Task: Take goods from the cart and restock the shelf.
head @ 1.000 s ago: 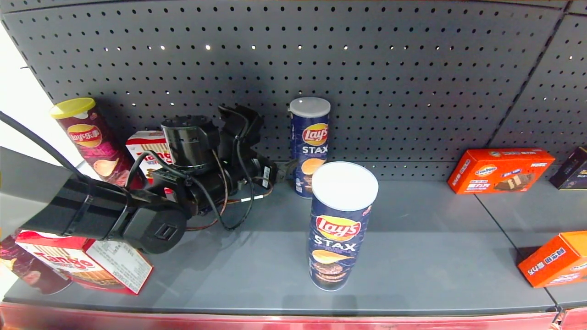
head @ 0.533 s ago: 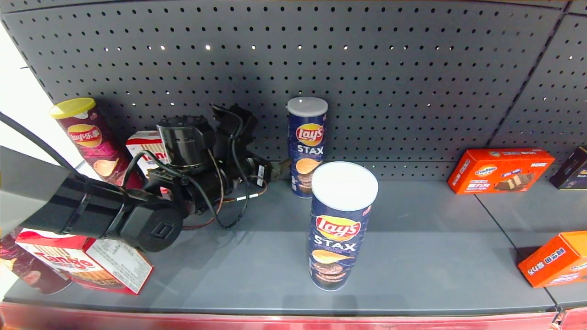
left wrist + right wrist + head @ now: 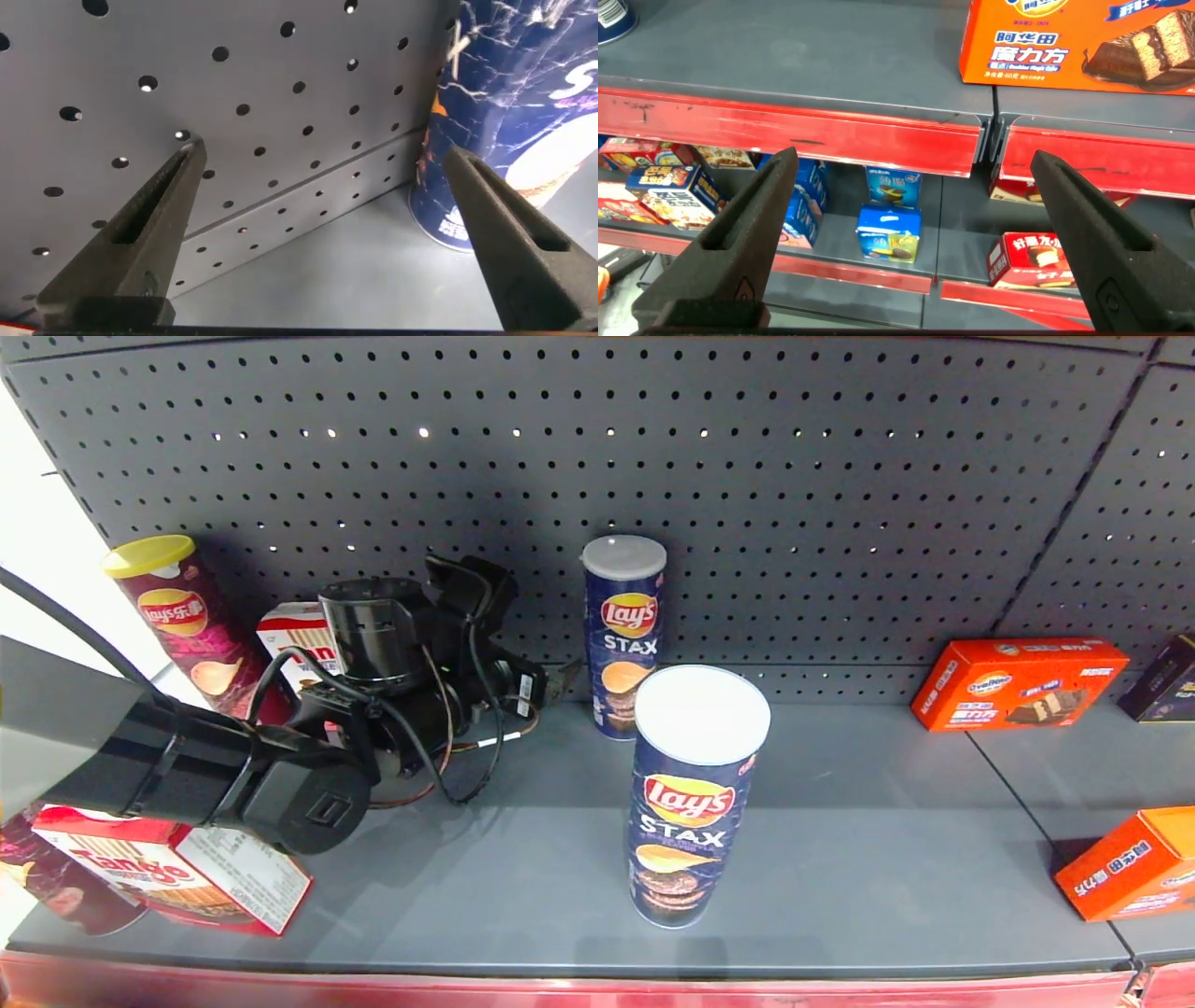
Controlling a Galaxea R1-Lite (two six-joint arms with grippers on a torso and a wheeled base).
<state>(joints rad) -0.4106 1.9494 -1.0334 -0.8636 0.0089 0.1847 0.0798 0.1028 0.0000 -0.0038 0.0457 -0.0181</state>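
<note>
Two blue chip cans stand upright on the grey shelf (image 3: 887, 840): one at the back by the pegboard (image 3: 624, 635), one nearer the front edge (image 3: 695, 793). My left gripper (image 3: 563, 675) lies low over the shelf just left of the back can, open and empty. In the left wrist view the left gripper (image 3: 324, 149) has its fingers spread wide, and the back can (image 3: 523, 121) stands just beyond one fingertip, apart from it. My right gripper (image 3: 912, 159) is open and empty, out in front of the shelving below an orange box (image 3: 1074, 42).
A maroon chip can (image 3: 177, 616) and two wafer boxes (image 3: 289, 635), (image 3: 177, 873) crowd the shelf's left end. Orange boxes (image 3: 1018, 681), (image 3: 1130, 863) and a dark box (image 3: 1162, 677) sit at the right. Lower shelves hold blue boxes (image 3: 889, 233).
My left gripper has drawn back leftward, away from the back can, which stands on its own and sits very slightly further left.
</note>
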